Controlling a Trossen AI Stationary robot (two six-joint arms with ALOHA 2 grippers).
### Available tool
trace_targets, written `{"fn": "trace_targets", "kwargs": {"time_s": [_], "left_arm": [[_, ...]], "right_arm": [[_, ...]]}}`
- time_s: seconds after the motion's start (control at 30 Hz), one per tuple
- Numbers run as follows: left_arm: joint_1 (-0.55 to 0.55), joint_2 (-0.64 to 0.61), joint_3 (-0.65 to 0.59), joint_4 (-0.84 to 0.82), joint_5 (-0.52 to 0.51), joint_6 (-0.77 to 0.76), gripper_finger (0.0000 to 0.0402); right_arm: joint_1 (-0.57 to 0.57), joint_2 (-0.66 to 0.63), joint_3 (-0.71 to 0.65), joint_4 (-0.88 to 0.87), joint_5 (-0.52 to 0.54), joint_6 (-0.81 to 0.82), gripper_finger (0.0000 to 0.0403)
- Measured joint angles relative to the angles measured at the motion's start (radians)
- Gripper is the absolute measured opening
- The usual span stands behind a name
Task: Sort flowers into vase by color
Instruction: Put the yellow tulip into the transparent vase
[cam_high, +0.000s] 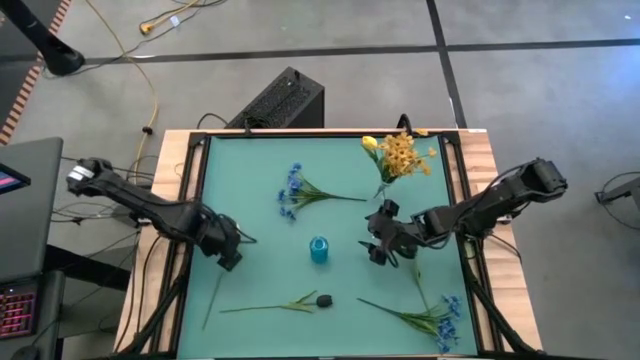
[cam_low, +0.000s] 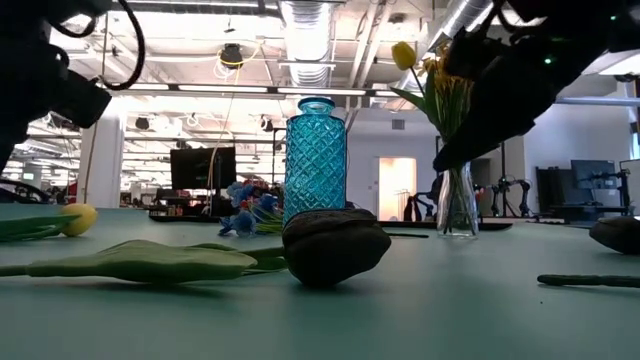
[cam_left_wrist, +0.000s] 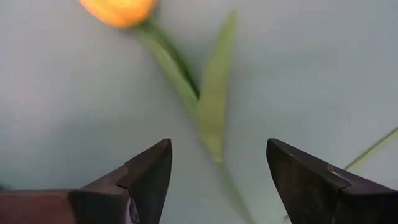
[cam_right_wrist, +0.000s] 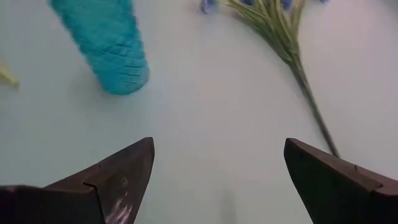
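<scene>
A: Where was the left gripper (cam_left_wrist: 217, 180)?
B: Over the left side of the teal surface (cam_high: 260, 200), above a yellow tulip (cam_left_wrist: 119, 9). Fingers (cam_left_wrist: 146, 177) were partly open, nothing between them. The bloom was cut off at the wrist frame's edge; stalk and leaf ran between the fingers, blurred.

A: Right gripper (cam_right_wrist: 217, 177)?
B: Right of centre, pointed toward the blue vase (cam_high: 319, 249). Fingers (cam_right_wrist: 124, 171) wide, empty. Its wrist view showed only the vase's lower body, neck cropped out.

A: Flowers?
B: A blue spray (cam_high: 292, 192) lay behind the vase; the right wrist view caught only its stalk and a few blooms. A second blue spray (cam_high: 440, 318) lay at the front right, its blooms near the surface's edge. The dark bud (cam_high: 323, 299) lay at the front centre with a long stalk to its left. In the low view it was a dark lump in front of the vase, hiding the vase's base.

A: Anything sorted?
B: Yellow blooms (cam_high: 400, 155) stood in a clear glass vase (cam_low: 457, 205) at the back right. From above the glass was hard to make out under the blooms. In the low view the right arm covered part of the bunch.
</scene>
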Motion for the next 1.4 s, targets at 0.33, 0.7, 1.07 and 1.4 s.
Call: {"fn": "trace_targets", "kwargs": {"time_s": [0.33,0.7,1.07,1.4], "left_arm": [[-0.090,0.228,0.000,0.098,0.011,-0.064,0.0249],[-0.097,0.291,0.003,0.161,0.027,-0.017,0.0193],[-0.097,0.290,0.003,0.160,0.029,-0.012,0.0012],[-0.023,0.178,0.109,0.102,-0.269,0.157,0.0006]], "right_arm": [[-0.054,0.000,0.000,-0.008,-0.052,-0.033,0.0384],[-0.053,-0.001,0.000,-0.009,-0.052,-0.045,0.0384],[-0.027,-0.001,0.000,-0.009,-0.052,-0.046,0.0384],[0.038,-0.001,-0.003,-0.023,-0.051,0.008,0.0384]]}}
